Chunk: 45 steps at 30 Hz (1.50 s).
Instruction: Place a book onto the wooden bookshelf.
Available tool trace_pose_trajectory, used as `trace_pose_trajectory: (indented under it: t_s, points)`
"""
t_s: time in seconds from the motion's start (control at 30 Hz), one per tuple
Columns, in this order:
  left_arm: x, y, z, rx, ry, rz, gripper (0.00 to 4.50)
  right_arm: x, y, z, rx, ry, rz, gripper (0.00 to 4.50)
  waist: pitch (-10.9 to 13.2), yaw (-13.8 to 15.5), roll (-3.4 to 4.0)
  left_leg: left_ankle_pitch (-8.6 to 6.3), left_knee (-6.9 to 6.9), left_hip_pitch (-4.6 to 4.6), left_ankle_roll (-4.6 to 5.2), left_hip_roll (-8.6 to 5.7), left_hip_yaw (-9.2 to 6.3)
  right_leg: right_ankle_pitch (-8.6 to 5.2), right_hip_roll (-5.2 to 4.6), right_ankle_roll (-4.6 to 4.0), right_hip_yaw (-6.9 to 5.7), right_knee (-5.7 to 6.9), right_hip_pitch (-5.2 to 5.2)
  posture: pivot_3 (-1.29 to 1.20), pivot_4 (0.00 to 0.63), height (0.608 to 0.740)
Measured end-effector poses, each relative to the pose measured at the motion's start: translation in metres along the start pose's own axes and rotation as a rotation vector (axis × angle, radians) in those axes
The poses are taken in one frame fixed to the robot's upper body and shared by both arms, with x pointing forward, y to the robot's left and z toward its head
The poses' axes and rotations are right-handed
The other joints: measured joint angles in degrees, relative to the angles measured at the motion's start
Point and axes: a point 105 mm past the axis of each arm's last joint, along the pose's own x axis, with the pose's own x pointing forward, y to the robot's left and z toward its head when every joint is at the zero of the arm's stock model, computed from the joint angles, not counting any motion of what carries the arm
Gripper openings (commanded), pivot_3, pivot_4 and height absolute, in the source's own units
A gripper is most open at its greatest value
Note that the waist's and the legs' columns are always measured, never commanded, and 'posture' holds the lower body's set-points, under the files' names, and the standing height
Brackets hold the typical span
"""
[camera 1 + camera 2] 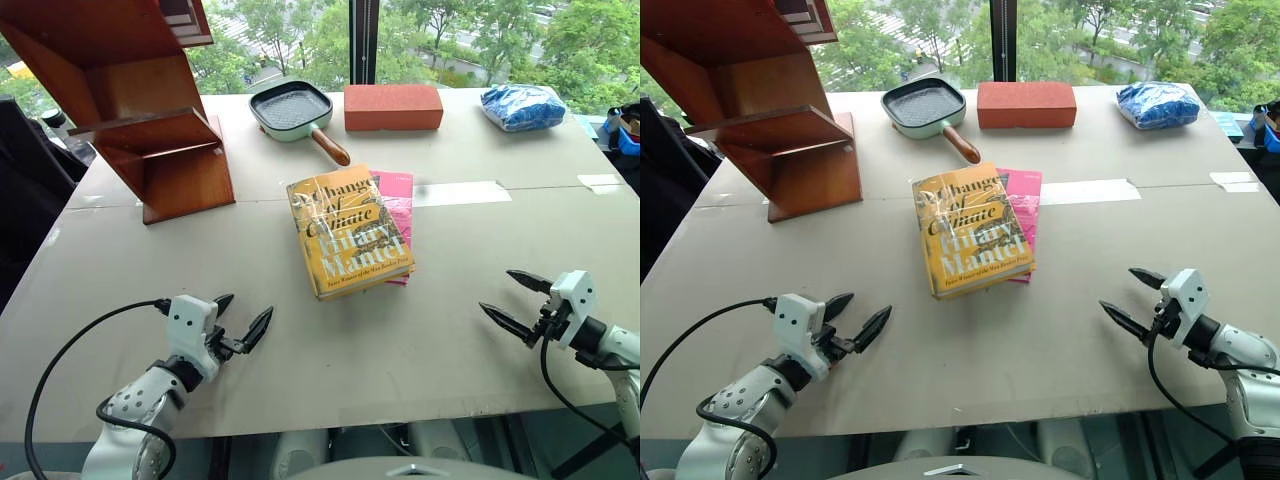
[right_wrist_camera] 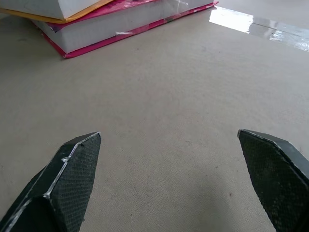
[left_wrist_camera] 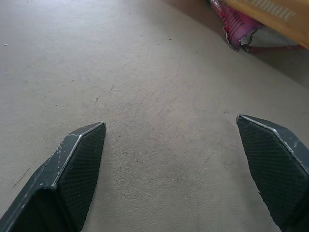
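A beige table (image 1: 300, 380) seen from above. At the centre of the frame lies the book (image 1: 348, 232), a thick yellow-orange hardback in glossy wrap, resting on top of a thinner pink book (image 1: 398, 205) whose edge shows at its right. The wooden bookshelf (image 1: 140, 100) stands at the upper left, well apart from the books. Along the top edge sit a square green pan (image 1: 292, 108), a red brick-like block (image 1: 393, 106) and what looks like a blue crumpled bag (image 1: 523, 106). At lower left the left gripper (image 1: 240, 318) hovers with fingers spread wide, holding nothing. At lower right the right gripper (image 1: 512, 300) is likewise spread wide and empty.
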Motion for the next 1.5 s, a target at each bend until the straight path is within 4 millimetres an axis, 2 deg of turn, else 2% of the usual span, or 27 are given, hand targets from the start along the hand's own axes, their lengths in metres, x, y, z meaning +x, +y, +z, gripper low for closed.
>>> trace_pose_trajectory:
  t_s: [0.13, 0.23, 0.33, 0.4, 0.47, 0.5, 0.53, 0.63, 0.67, 0.7, 0.77, 0.8, 0.9, 0.97, 1.0, 1.07, 1.17, 1.33, 1.5]
  points:
    - [0.001, 0.000, 0.001, 0.003, -0.004, -0.006, 4.46, 0.003, 0.000, 0.003, 0.005, 0.005, -0.002, 4.50, 0.00, 0.03, 0.00, 0.00, 0.00, -0.01, 0.00, 0.00, 0.00, 0.00, 0.00, 0.00, 0.00, 0.00, 0.00, 0.00, 0.150, 0.740]
    - [0.002, 0.001, 0.002, 0.008, -0.005, -0.013, 4.46, 0.009, -0.007, 0.010, 0.010, 0.000, -0.034, 4.50, 0.00, 0.01, -0.01, 0.00, 0.00, 0.00, 0.00, -0.01, 0.01, 0.00, 0.00, 0.01, 0.01, 0.00, 0.00, 0.00, 0.150, 0.740]
    - [0.004, 0.003, 0.005, 0.043, 0.008, -0.075, 4.46, 0.027, -0.019, 0.029, 0.017, -0.032, -0.083, 4.50, 0.03, -0.11, -0.04, 0.01, 0.00, 0.02, 0.00, -0.03, -0.03, 0.04, 0.06, -0.05, -0.02, 0.03, -0.02, 0.00, 0.150, 0.740]
    - [0.005, 0.003, 0.013, 0.057, -0.004, -0.144, 4.46, 0.041, -0.024, 0.044, 0.003, -0.038, -0.098, 4.50, 0.03, -0.11, -0.04, 0.01, 0.00, 0.02, 0.00, -0.02, -0.05, 0.05, 0.09, -0.07, -0.04, 0.04, -0.03, 0.00, 0.150, 0.740]
    - [0.003, 0.006, 0.030, 0.074, -0.030, -0.244, 4.46, 0.070, -0.032, 0.058, -0.035, 0.000, -0.108, 4.50, 0.05, -0.04, -0.12, 0.01, 0.00, -0.07, 0.00, -0.02, -0.02, 0.18, 0.09, -0.29, -0.07, 0.03, -0.09, 0.00, 0.150, 0.740]
    - [0.004, 0.007, 0.033, 0.087, -0.026, -0.268, 4.46, 0.076, -0.034, 0.062, -0.040, -0.004, -0.114, 4.50, 0.11, -0.16, -0.13, 0.01, 0.00, -0.13, 0.00, -0.04, 0.00, 0.19, 0.10, -0.30, -0.07, 0.03, -0.16, 0.00, 0.150, 0.740]
    - [0.004, 0.011, 0.043, 0.121, -0.030, -0.312, 4.46, 0.094, -0.038, 0.075, -0.045, -0.024, -0.118, 4.50, 0.19, -0.35, -0.16, 0.01, 0.00, -0.13, 0.00, -0.07, 0.01, 0.19, 0.12, -0.30, -0.04, 0.04, -0.19, 0.00, 0.150, 0.740]
    - [0.004, 0.017, 0.067, 0.184, -0.057, -0.391, 4.46, 0.128, -0.042, 0.106, -0.078, -0.076, -0.120, 4.50, 0.24, -0.76, -0.20, 0.01, -0.01, -0.18, 0.00, -0.07, 0.02, 0.20, 0.14, -0.32, -0.10, 0.04, -0.19, 0.00, 0.150, 0.740]
    - [0.003, 0.020, 0.072, 0.190, -0.062, -0.409, 4.50, 0.138, -0.043, 0.115, -0.082, -0.091, -0.120, 3.97, 0.23, -0.88, -0.23, 0.01, -0.06, -0.18, 0.00, -0.06, 0.01, 0.19, 0.12, -0.32, -0.12, 0.03, -0.17, 0.00, 0.150, 0.740]
    - [0.002, 0.023, 0.074, 0.191, -0.060, -0.421, 4.50, 0.146, -0.043, 0.120, -0.084, -0.098, -0.118, 3.81, 0.25, -0.91, -0.26, 0.01, -0.12, -0.20, -0.01, -0.06, 0.01, 0.19, 0.10, -0.30, -0.13, 0.01, -0.18, 0.00, 0.150, 0.740]
    - [0.000, 0.031, 0.078, 0.196, -0.045, -0.443, 4.50, 0.165, -0.044, 0.124, -0.089, -0.083, -0.107, 2.99, 0.35, -1.11, -0.40, 0.01, -0.22, -0.24, -0.01, -0.09, 0.03, 0.22, 0.08, -0.25, -0.16, -0.06, -0.20, 0.00, 0.150, 0.740]
    - [-0.001, 0.035, 0.081, 0.205, -0.039, -0.452, 4.50, 0.173, -0.042, 0.125, -0.095, -0.076, -0.097, 2.47, 0.44, -1.25, -0.49, 0.01, -0.26, -0.27, -0.01, -0.08, 0.02, 0.31, 0.08, -0.11, -0.18, -0.07, -0.23, 0.00, 0.150, 0.740]
    - [-0.007, 0.041, 0.089, 0.226, -0.032, -0.479, 4.50, 0.195, -0.032, 0.126, -0.130, -0.045, -0.049, 1.33, 0.48, -1.58, -0.56, 0.01, -0.34, -0.33, -0.02, -0.01, -0.04, 0.32, 0.02, -0.08, -0.22, -0.12, -0.31, 0.00, 0.150, 0.740]
    - [-0.011, 0.043, 0.094, 0.242, -0.026, -0.493, 4.50, 0.205, -0.027, 0.123, -0.142, -0.024, -0.030, 0.30, 0.48, -1.66, -0.55, 0.02, -0.36, -0.48, -0.03, 0.01, -0.08, 0.33, -0.01, -0.07, -0.21, -0.11, -0.47, 0.00, 0.150, 0.740]
    - [-0.014, 0.044, 0.096, 0.242, -0.027, -0.497, 4.50, 0.209, -0.025, 0.120, -0.144, -0.015, -0.021, 0.07, 0.48, -1.65, -0.55, 0.02, -0.35, -0.68, -0.04, 0.04, -0.11, 0.34, -0.03, -0.07, -0.23, -0.10, -0.67, 0.00, 0.150, 0.740]
    - [-0.016, 0.045, 0.099, 0.241, -0.030, -0.499, 4.50, 0.213, -0.022, 0.119, -0.142, -0.012, -0.008, 0.07, 0.48, -1.65, -0.56, 0.04, -0.28, -1.04, -0.06, 0.04, -0.12, 0.36, -0.04, -0.06, -0.23, 0.02, -1.06, 0.00, 0.150, 0.740]
    - [-0.018, 0.046, 0.102, 0.249, -0.039, -0.501, 4.50, 0.220, -0.011, 0.116, -0.131, -0.013, 0.032, 0.07, 0.49, -1.65, -0.54, 0.05, -0.27, -1.07, -0.08, 0.03, -0.12, 0.36, -0.06, -0.07, -0.25, 0.08, -1.11, 0.00, 0.150, 0.740]
    - [-0.019, 0.047, 0.115, 0.267, -0.068, -0.512, 4.50, 0.230, 0.009, 0.125, -0.148, -0.042, 0.116, 0.07, 0.49, -1.67, -0.54, 0.05, -0.27, -1.01, -0.08, 0.02, -0.14, 0.37, -0.06, -0.08, -0.26, 0.20, -1.11, 0.00, 0.150, 0.740]
    - [-0.019, 0.047, 0.118, 0.272, -0.074, -0.517, 4.50, 0.232, 0.023, 0.129, -0.160, -0.054, 0.182, 0.07, 0.49, -1.67, -0.54, 0.06, -0.26, -1.00, -0.10, 0.02, -0.15, 0.37, -0.05, -0.08, -0.26, 0.26, -1.12, 0.00, 0.150, 0.740]
